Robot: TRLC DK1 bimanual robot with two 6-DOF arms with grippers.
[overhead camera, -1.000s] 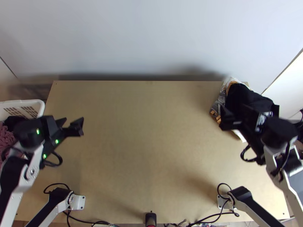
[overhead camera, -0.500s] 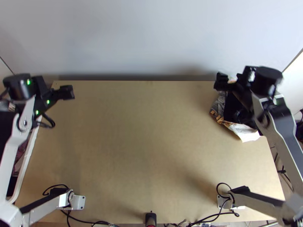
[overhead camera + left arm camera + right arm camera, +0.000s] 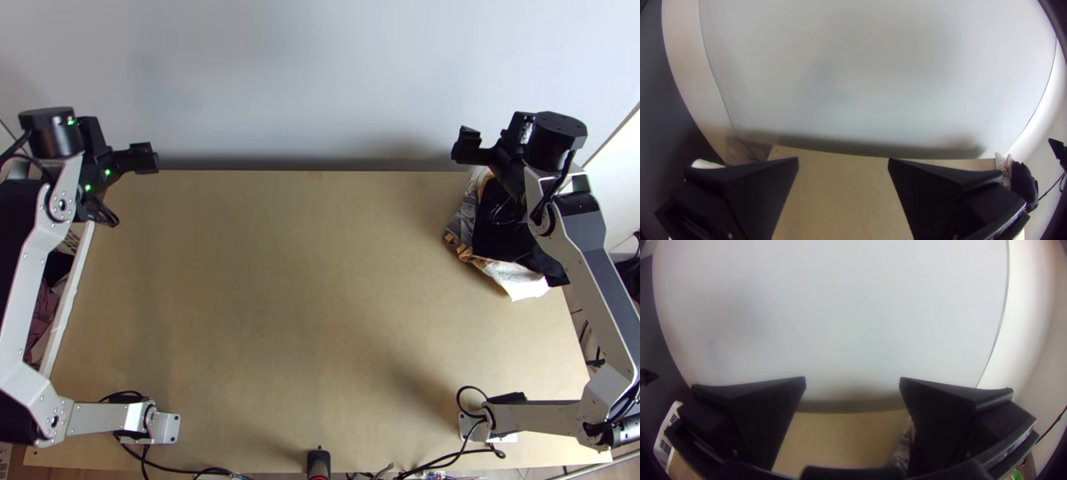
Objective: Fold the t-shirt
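Pale wall (image 3: 320, 80) rises behind the light wooden table (image 3: 320, 280), with a dark band of shadow along the far edge. Left gripper (image 3: 146, 158) is at the table's far left corner in the top view; in the left wrist view its two black fingers (image 3: 760, 186) stand wide apart, with wall and bare wood visible through the gap. Right gripper (image 3: 466, 146) is by the far right corner, its fingers (image 3: 769, 413) likewise spread wide in the right wrist view.

Just below the right gripper in the top view, cloth lies bunched in a pile at the table's far right: black cloth (image 3: 494, 228) on top, grey-and-orange patterned cloth (image 3: 462, 220) along the inner side, and a white part (image 3: 518, 282) poking out toward the near side. Which piece is the t-shirt I cannot tell. The right arm (image 3: 588, 240) crosses over part of the pile, hiding some of it.

Across the table, the white basket (image 3: 70, 300) stands at the left edge, partly under the left arm (image 3: 28, 276), with pinkish cloth (image 3: 44, 312) and dark cloth (image 3: 58, 266) inside. Both arms' bases are at the near edge, cables (image 3: 180, 467) run along it, and a black device (image 3: 318, 462) sits near its middle.
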